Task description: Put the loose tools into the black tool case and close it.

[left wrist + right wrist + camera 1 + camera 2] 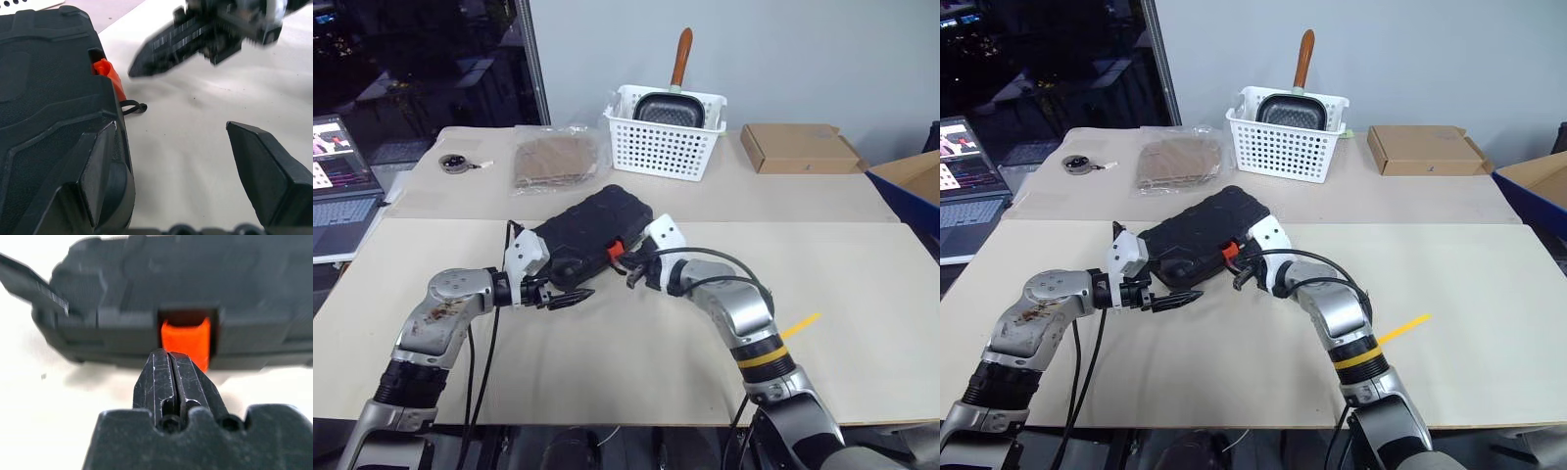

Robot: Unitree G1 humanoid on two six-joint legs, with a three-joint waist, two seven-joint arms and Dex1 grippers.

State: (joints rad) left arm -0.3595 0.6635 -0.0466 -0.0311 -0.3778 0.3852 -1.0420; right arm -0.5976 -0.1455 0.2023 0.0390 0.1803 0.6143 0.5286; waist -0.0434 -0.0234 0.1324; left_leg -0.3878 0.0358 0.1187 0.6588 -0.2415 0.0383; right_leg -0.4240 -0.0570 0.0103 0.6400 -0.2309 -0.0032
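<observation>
The black tool case (592, 230) lies shut on the table, textured shell up, with its red-orange latch (616, 249) on the near side. My right gripper (168, 357) is shut and empty, its tips right at the latch (186, 340). My left gripper (171, 128) stands open at the case's (49, 88) near corner. One of its fingers (98, 166) lies close against the case wall, the other over bare table. The right gripper (195, 34) hangs across from it. The loose tools are out of view.
At the back stand a white perforated basket (661, 132) with a pan in it, a flat cardboard box (798, 147), a brown packet in plastic (553, 162) and a dark disc with a cord (458, 163). A laptop (337, 191) sits far left.
</observation>
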